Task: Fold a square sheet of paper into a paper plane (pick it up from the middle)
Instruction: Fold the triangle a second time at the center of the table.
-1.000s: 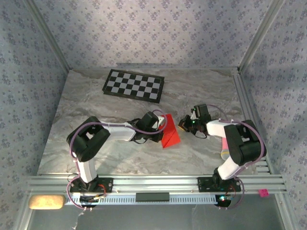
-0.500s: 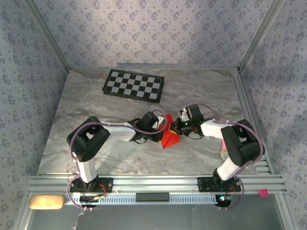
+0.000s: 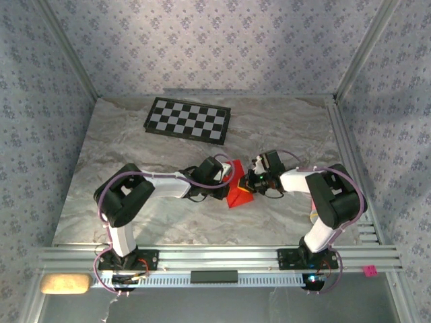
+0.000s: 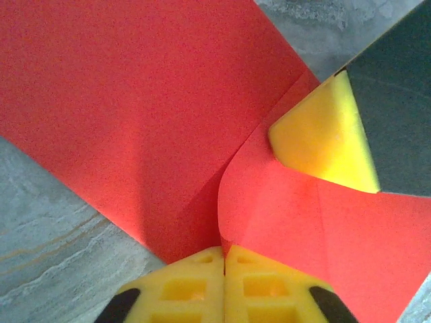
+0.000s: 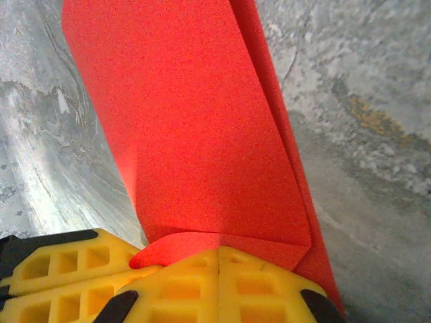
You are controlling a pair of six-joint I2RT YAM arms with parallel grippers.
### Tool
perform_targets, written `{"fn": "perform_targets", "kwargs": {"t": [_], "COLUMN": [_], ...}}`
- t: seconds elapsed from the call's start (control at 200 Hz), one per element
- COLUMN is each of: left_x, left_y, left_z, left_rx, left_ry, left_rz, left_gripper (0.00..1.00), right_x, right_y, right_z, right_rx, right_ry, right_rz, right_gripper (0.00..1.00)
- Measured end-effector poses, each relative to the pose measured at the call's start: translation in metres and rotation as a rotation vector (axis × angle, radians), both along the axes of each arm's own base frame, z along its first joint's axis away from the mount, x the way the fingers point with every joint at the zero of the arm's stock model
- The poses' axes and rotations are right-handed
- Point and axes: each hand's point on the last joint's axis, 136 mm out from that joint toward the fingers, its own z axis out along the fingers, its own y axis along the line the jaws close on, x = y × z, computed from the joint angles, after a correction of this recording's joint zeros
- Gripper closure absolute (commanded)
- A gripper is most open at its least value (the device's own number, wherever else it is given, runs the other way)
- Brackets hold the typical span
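We are finding the left fingers (image 4: 182,291) pressed together, pinching the curled edge of a flap of the red paper (image 4: 135,101). We are seeing the right fingers (image 5: 262,289) pressed together too, their tips bearing on a folded corner of that sheet. The creased, pointed sheet is lying on the grey bench (image 3: 135,141), well apart from the checkerboard (image 3: 188,120) behind it.

Square sheet of paper (image 4: 135,101) looked thin, matt, softly creased, yellow fingers (image 4: 269,286) looked matt moulded plastic, desk (image 3: 135,155) was smooth grey marble-look stone, front rail (image 3: 215,256) was ribbed bare metal, checkerboard (image 3: 188,120) appeared flat, matt.
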Motion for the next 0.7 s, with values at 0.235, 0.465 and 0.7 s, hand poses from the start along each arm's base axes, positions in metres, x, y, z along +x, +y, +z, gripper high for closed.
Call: {"fn": "perform_targets", "kwargs": {"t": [0.235, 0.465, 0.7], "left_x": [0.003, 0.001, -0.020], "left_y": [0.023, 0.024, -0.017], "left_z": [0.008, 0.046, 0.065], "left_rx": [0.076, -0.004, -0.162], "left_ry": [0.038, 0.078, 0.202], "left_rz": [0.113, 0.191, 0.097], "left_gripper": [0.65, 0.84, 0.96], "right_x": [0.000, 0.000, 0.000], "right_y": [0.000, -0.003, -0.005], "right_z": [0.000, 0.001, 0.001], "right_rx": [-0.004, -0.012, -0.018], "right_ry": [-0.008, -0.013, -0.012], "right_rz": [-0.001, -0.025, -0.045], "right_gripper": [1.00, 1.00, 1.00]}}
